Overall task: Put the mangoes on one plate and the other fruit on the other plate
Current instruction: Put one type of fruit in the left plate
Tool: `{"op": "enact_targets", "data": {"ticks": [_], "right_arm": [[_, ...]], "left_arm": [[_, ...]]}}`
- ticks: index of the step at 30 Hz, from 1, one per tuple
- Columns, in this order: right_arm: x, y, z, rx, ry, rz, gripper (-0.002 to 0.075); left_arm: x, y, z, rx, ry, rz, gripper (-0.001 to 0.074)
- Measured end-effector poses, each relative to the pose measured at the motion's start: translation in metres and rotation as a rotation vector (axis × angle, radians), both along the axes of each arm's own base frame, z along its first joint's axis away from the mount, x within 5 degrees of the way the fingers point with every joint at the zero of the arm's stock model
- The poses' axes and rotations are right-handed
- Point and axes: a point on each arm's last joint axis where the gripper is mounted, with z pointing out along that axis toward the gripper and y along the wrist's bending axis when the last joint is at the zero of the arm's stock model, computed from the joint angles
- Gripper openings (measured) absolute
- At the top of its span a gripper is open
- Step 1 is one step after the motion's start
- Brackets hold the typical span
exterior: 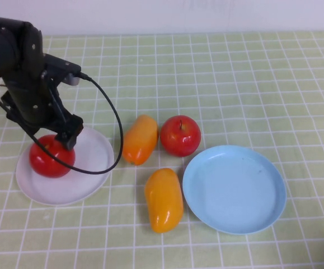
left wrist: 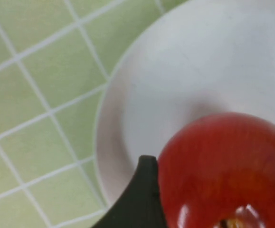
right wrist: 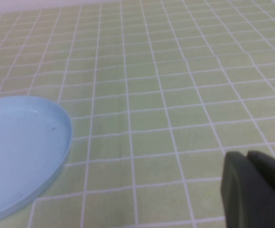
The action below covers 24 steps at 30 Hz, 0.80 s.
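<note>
One red apple point(exterior: 47, 159) sits on the left part of the white plate point(exterior: 89, 162), and my left gripper point(exterior: 56, 144) is open just above it. In the left wrist view the apple point(left wrist: 222, 161) fills the space beside one dark finger point(left wrist: 144, 190), over the white plate point(left wrist: 184, 71). The second apple point(exterior: 179, 135) lies on the cloth at mid-table. One mango point(exterior: 140, 139) lies just left of it, the other mango point(exterior: 164, 199) nearer to me. The light blue plate point(exterior: 234, 188) holds nothing. My right gripper point(right wrist: 249, 159) is shut, off to the side of the blue plate point(right wrist: 18, 142).
A green checked cloth point(exterior: 251, 84) covers the whole table. The left arm's black cable point(exterior: 114, 120) loops over the white plate's right rim, close to the upper mango. A white wall runs along the far edge.
</note>
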Motion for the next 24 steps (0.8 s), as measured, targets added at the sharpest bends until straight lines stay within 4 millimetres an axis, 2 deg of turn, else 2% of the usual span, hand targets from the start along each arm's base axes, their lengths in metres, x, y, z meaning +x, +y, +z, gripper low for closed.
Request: {"op": "enact_targets", "data": {"ticks": [4,7,10,13,15,17,19,24], "right_arm": [[0.000,0.000,0.000,0.000,0.000,0.000,-0.0016],[0.000,0.000,0.000,0.000,0.000,0.000,-0.0016],[0.000,0.000,0.000,0.000,0.000,0.000,-0.0016],[0.000,0.000,0.000,0.000,0.000,0.000,-0.0016],[0.000,0.000,0.000,0.000,0.000,0.000,-0.0016],[0.000,0.000,0.000,0.000,0.000,0.000,-0.0016],[0.000,0.000,0.000,0.000,0.000,0.000,-0.0016],[0.000,0.000,0.000,0.000,0.000,0.000,-0.0016]], "left_arm": [[-0.001,0.003,0.007,0.025,-0.031,0.004,0.0668],[-0.007,-0.006,0.026,0.015,-0.086,0.003,0.0668],[-0.013,-0.038,0.049,-0.079,-0.173,-0.049,0.0668],[-0.019,-0.087,0.069,-0.213,-0.242,-0.160,0.0668],[-0.020,-0.118,0.075,-0.273,-0.259,-0.235,0.0668],[-0.017,-0.140,0.075,-0.302,-0.256,-0.278,0.0668],[-0.011,-0.157,0.066,-0.304,-0.230,-0.307,0.0669],[0.004,-0.180,0.042,-0.287,-0.174,-0.332,0.0669]]}}
